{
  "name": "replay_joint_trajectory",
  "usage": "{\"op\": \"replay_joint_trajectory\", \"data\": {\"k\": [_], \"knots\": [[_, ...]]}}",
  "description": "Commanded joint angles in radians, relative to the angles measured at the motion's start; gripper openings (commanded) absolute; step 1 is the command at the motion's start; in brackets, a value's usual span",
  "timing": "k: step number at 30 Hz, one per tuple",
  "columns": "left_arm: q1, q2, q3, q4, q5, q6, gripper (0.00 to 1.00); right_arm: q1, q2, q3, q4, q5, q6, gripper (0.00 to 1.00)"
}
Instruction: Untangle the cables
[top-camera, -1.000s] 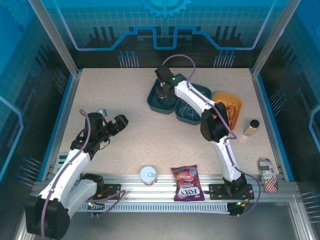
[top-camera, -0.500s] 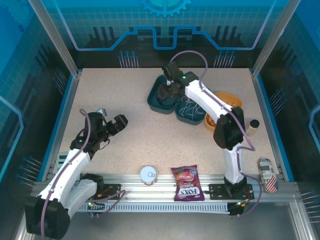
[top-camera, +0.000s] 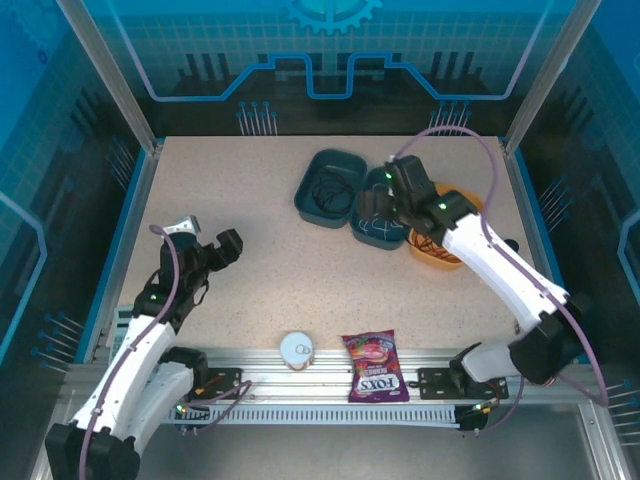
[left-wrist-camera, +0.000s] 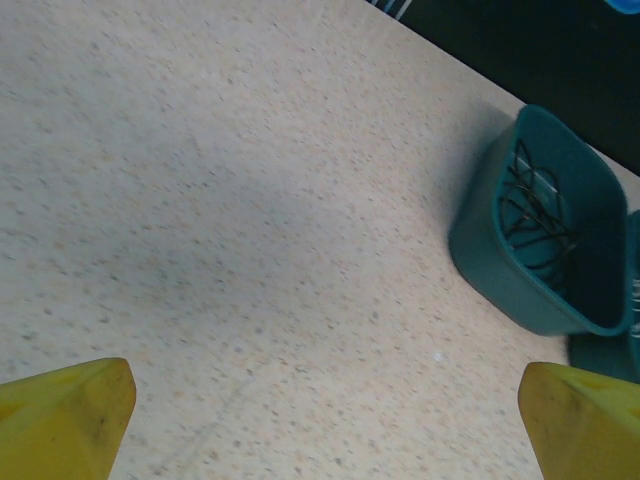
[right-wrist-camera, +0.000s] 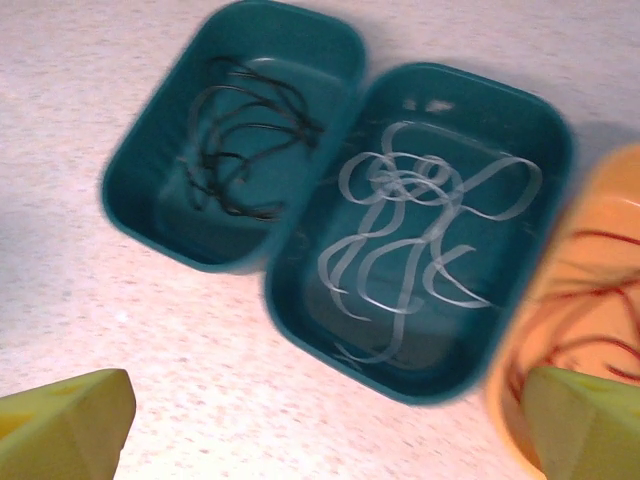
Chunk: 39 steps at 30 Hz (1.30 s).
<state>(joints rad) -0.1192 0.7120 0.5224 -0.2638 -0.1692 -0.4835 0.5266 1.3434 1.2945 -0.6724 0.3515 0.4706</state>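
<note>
Right wrist view: your right pincer (right-wrist-camera: 322, 430) hangs above the trays with its jaws spread wide, yellow fingertips (right-wrist-camera: 70, 418) out at the bottom corners and nothing gripped between them. Under it, the black cable (right-wrist-camera: 245, 135) lies coiled in the left teal tray (right-wrist-camera: 135, 160). The white cable (right-wrist-camera: 420, 225) loops loosely in the right teal tray (right-wrist-camera: 545, 120), which touches the first side by side. The red cable (right-wrist-camera: 585, 300) sits in the orange tray (right-wrist-camera: 505, 395) just beside that, blurred at the frame edge. Each cable keeps to its own tray. From the top, you see the three trays in a row at the far middle of the desk (top-camera: 250, 200). Your left pincer (top-camera: 208, 238) is well apart at the near left, over bare desk, jaws also wide open and holding nothing. A snack bag (top-camera: 372, 366) and a round tin (top-camera: 297, 348) lie at the near edge.
</note>
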Motion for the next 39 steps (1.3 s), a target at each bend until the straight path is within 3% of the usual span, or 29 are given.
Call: {"op": "replay_joint_trajectory", "data": {"k": [1, 7, 11, 16, 24, 31, 39], "knots": [[0.013, -0.038, -0.063, 0.089, -0.13, 0.116, 0.99, -0.039, -0.118, -0.118, 0.067, 0.147, 0.024, 1.0], [0.013, -0.06, -0.187, 0.269, -0.255, 0.207, 0.99, -0.126, -0.262, -0.348, 0.204, 0.247, -0.045, 1.0], [0.013, -0.019, -0.306, 0.517, -0.268, 0.307, 0.99, -0.163, -0.31, -0.52, 0.389, 0.258, -0.127, 1.0], [0.013, 0.065, -0.357, 0.674, -0.264, 0.38, 0.99, -0.214, -0.31, -0.59, 0.469, 0.231, -0.16, 1.0], [0.044, 0.168, -0.407, 0.883, -0.134, 0.423, 0.99, -0.237, -0.314, -0.642, 0.577, 0.215, -0.232, 1.0], [0.139, 0.388, -0.374, 1.1, 0.029, 0.366, 0.99, -0.247, -0.328, -0.647, 0.583, 0.212, -0.238, 1.0], [0.167, 0.529, -0.321, 1.198, 0.085, 0.361, 0.99, -0.247, -0.437, -0.738, 0.686, 0.172, -0.28, 1.0]]}}
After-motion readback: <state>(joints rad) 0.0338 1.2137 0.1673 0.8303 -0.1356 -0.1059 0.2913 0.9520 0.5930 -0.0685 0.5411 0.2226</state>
